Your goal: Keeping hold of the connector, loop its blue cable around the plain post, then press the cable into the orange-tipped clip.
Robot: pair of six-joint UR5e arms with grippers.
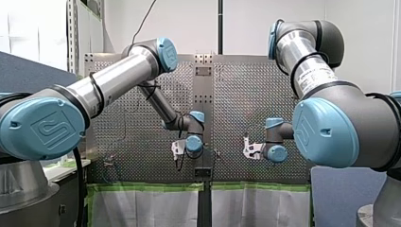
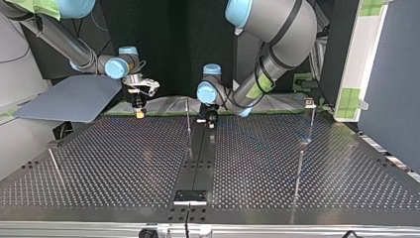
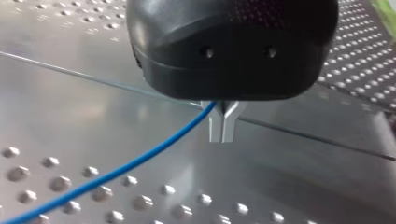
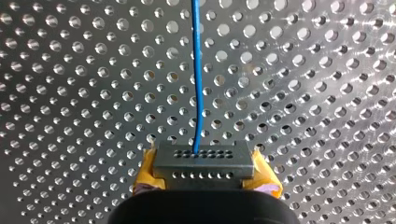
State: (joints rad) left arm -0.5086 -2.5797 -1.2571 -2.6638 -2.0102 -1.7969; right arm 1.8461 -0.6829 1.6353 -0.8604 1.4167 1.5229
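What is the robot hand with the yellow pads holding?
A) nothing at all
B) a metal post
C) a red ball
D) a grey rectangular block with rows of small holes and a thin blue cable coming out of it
D: in the right wrist view, my right hand clamps the grey rectangular block between its yellow pads, and the thin blue cable runs out of it.

Silver perforated table (image 4: 70, 93), blue cable (image 4: 198, 84), dark grey hole-dotted connector (image 4: 203, 161), yellow pads (image 4: 148, 165) perhaps pink-edged

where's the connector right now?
The connector is clamped between my right gripper's yellow pads in the right wrist view, its blue cable leading ahead over the perforated table; at the top view's left.
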